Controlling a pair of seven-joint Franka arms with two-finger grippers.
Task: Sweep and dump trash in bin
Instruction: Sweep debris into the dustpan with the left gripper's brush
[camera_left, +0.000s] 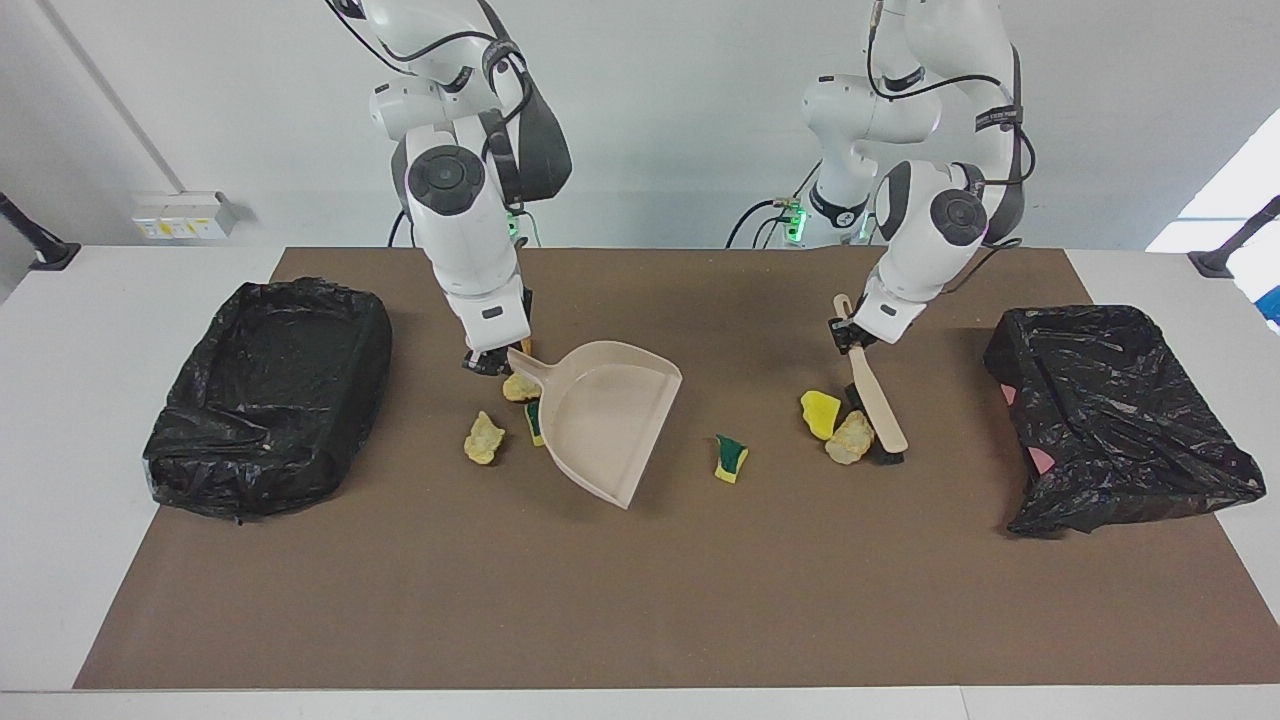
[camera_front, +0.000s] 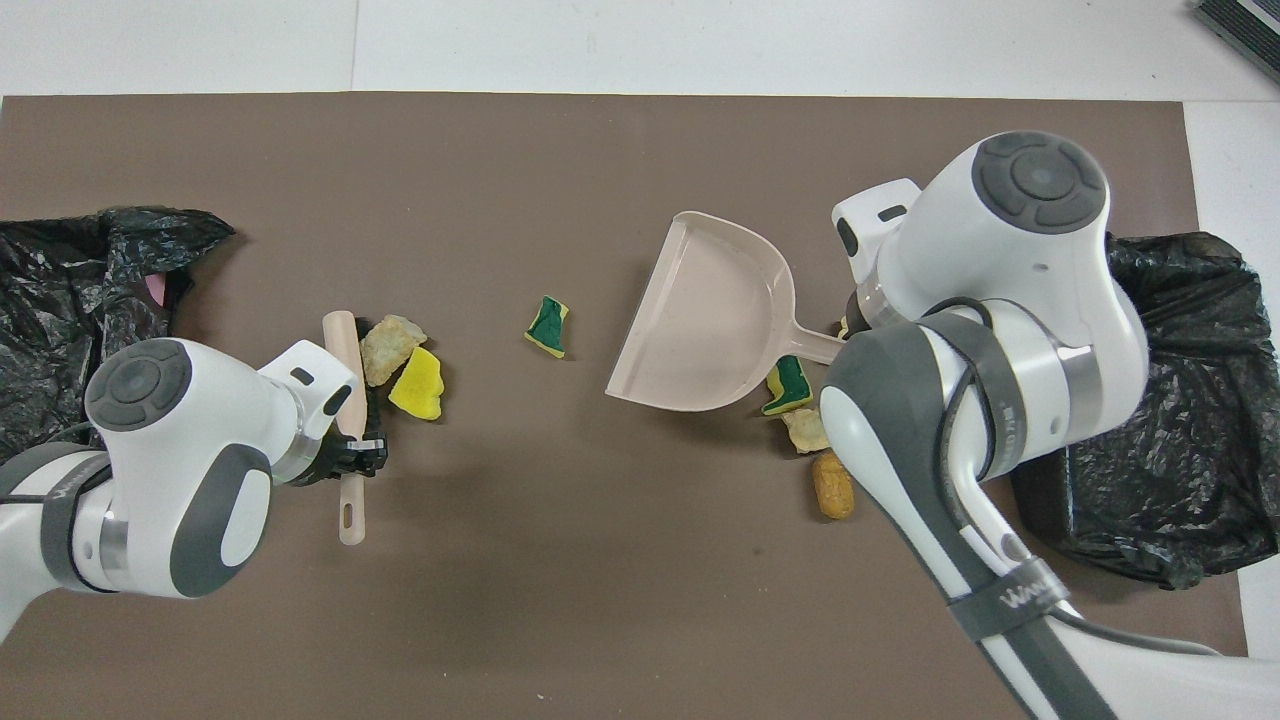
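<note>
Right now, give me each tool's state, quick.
Left tool: closed on the brush handle.
Right tool: closed on the dustpan handle.
</note>
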